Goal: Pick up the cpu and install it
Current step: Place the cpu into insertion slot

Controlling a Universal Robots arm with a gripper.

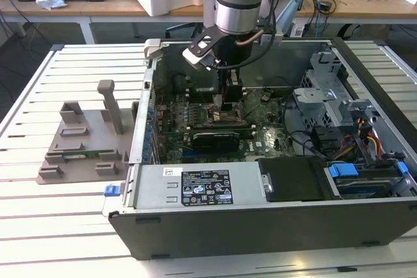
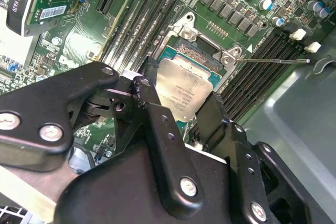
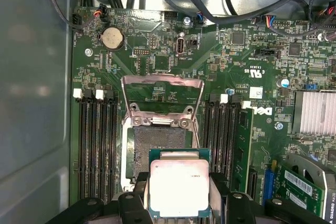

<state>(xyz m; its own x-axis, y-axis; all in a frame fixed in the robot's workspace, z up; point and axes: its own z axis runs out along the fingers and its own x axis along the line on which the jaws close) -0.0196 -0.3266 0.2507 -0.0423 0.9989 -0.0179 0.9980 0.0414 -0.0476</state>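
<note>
Clasping the cpu (image 3: 179,188) — pincer (image 1: 228,101) above socket (image 3: 157,142), case (image 1: 260,219) on slatted table (image 1: 65,226).

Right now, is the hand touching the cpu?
Touching. The first wrist view shows the hand clamped against both side edges of the cpu, no gap.

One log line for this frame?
gripper: shut on cpu | cpu: held over open socket, not seated | load plate: raised
</note>
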